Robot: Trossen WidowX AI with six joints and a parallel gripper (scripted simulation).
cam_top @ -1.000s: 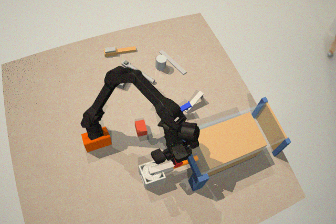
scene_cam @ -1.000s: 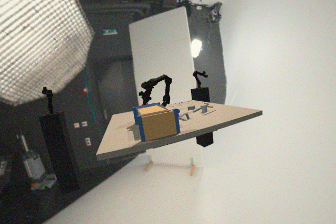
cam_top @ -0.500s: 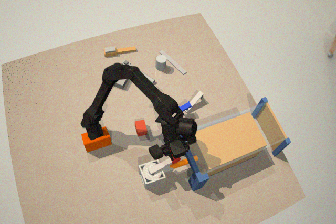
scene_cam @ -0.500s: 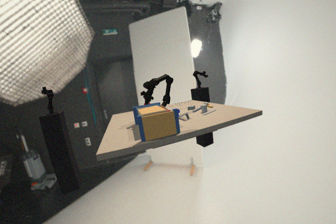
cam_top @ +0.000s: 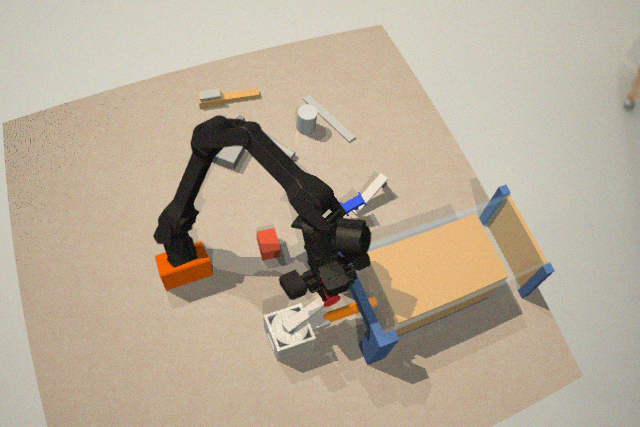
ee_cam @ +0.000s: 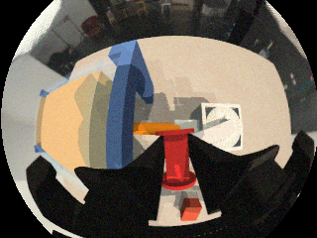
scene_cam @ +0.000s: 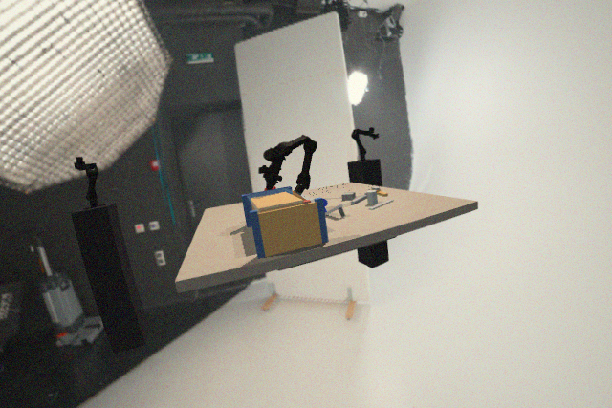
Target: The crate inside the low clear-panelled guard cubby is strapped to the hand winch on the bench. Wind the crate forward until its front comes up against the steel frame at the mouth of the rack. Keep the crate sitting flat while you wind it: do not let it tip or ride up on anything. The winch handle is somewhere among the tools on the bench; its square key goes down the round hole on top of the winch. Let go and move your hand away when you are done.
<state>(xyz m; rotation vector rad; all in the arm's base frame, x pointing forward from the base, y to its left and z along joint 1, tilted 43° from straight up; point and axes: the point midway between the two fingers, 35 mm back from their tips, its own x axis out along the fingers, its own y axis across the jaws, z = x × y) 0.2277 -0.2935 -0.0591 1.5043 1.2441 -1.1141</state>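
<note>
My gripper (cam_top: 329, 297) (ee_cam: 174, 138) is shut on the red grip (ee_cam: 176, 161) of the winch handle. Its white arm (cam_top: 306, 314) (ee_cam: 214, 128) reaches over the white square winch (cam_top: 282, 319) (ee_cam: 231, 135); the key is hidden beneath it. An orange strap (cam_top: 343, 311) (ee_cam: 156, 128) runs low from near the winch under the blue frame (cam_top: 368, 308) (ee_cam: 120, 116). The tan crate (cam_top: 439, 267) (ee_cam: 61, 124) (scene_cam: 279, 201) lies flat inside the clear-panelled cubby. Its front is close behind the frame; arm and shadow hide whether they touch.
A red block (cam_top: 268, 244) (ee_cam: 191, 209) lies between arm base and cubby. A white crank with a blue grip (cam_top: 353, 203) lies beside the cubby. Farther off are a grey cylinder (cam_top: 306, 120), a flat bar (cam_top: 330, 119), a grey block (cam_top: 230, 156) and an orange-handled tool (cam_top: 240, 95).
</note>
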